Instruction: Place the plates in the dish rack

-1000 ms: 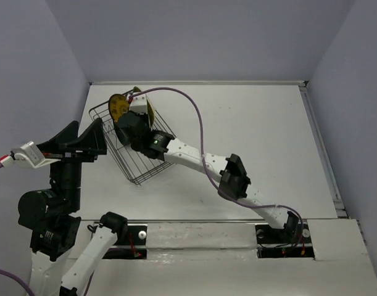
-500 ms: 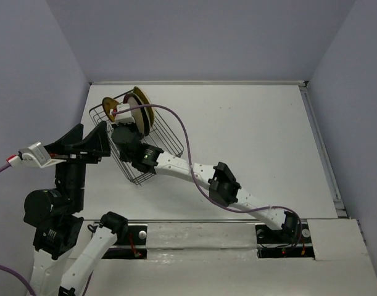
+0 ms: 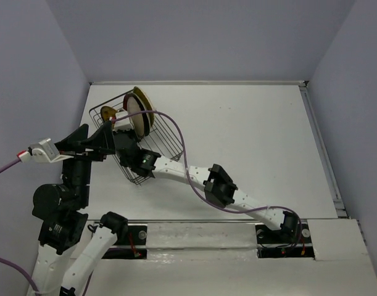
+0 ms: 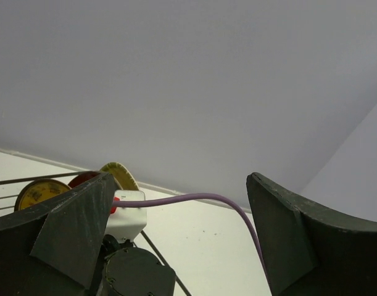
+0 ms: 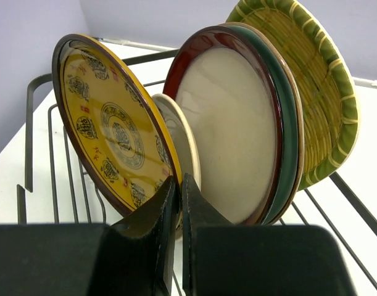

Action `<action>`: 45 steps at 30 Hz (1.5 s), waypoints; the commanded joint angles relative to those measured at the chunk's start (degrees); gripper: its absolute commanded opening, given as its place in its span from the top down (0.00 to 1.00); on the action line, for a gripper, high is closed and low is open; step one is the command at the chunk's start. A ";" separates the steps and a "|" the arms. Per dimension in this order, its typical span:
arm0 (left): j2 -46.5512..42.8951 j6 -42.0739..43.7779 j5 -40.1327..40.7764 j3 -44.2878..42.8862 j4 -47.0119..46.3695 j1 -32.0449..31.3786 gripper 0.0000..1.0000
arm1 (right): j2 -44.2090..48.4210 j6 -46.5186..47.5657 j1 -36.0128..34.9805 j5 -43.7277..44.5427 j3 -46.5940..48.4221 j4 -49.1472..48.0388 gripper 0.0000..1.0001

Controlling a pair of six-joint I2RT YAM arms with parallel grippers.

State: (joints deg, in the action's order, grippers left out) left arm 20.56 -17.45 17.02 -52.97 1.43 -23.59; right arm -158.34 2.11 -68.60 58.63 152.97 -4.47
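Observation:
The dark wire dish rack (image 3: 162, 132) stands at the far left of the table. Several plates stand upright in it: the yellow ribbed plate (image 5: 314, 80), a teal-edged plate (image 5: 288, 111), the red-rimmed cream plate (image 5: 228, 135) and a small cream plate (image 5: 183, 139). My right gripper (image 5: 180, 185) is shut on the lower rim of the yellow patterned plate (image 5: 108, 129), holding it upright at the rack's left end (image 3: 107, 113). My left gripper (image 3: 94, 140) is open and empty, raised just left of the rack. No black plate shows.
The rack's wire rim (image 5: 29, 123) and floor wires lie under and left of the held plate. The right arm's purple cable (image 4: 200, 198) arcs across the left wrist view above the rack. Grey walls close off the table's back and left sides.
My right gripper has carried the yellow patterned plate leftward to the rack's left end, beside the other plates. My left arm has shifted slightly right.

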 commanded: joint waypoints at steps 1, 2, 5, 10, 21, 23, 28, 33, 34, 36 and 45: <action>1.50 0.93 1.35 0.50 -4.51 -0.22 0.01 | 0.14 -3.41 -0.31 0.78 -0.38 -2.74 0.93; 1.50 1.10 1.35 0.50 -4.51 -0.22 0.01 | 0.40 -4.21 -0.92 0.61 -1.00 -2.74 0.93; 1.77 1.46 1.71 0.50 -4.51 -0.22 0.01 | 1.72 -5.53 -1.45 -0.10 -3.37 -2.65 0.93; 1.86 1.54 1.62 0.50 -4.51 -0.22 0.01 | 6.02 -10.54 -1.98 -2.64 -9.70 -2.47 0.70; 1.86 1.98 1.97 1.03 -4.33 -0.22 0.01 | 12.88 -16.26 -1.98 -7.39 -21.57 -8.71 0.89; 1.86 2.07 1.97 1.11 -4.33 -0.22 0.01 | 11.84 -14.17 -1.98 -6.25 -19.65 -8.98 0.93; 1.77 2.16 2.05 1.29 -4.33 -0.22 0.01 | 6.82 -8.37 -1.98 -4.93 -11.56 -11.16 0.93; 1.77 2.25 2.06 1.47 -4.24 -0.14 0.01 | 4.45 -6.33 -1.28 -6.60 -8.48 -11.88 0.93; 1.77 2.16 1.97 1.47 -4.24 -0.22 0.01 | 3.32 -5.20 -0.75 -5.90 -7.69 -11.88 0.93; 1.68 2.07 1.97 1.47 -4.33 -0.14 0.01 | 2.43 -4.75 -0.75 -6.33 -5.67 -11.88 0.93; 2.30 2.07 2.41 1.99 -4.42 -0.14 0.01 | -2.23 -5.01 -0.13 -8.10 -0.74 -10.82 0.93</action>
State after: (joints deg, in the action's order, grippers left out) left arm 21.67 -15.97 18.11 -51.86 0.64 -23.59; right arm -158.80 -3.84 -69.04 49.87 148.33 -11.66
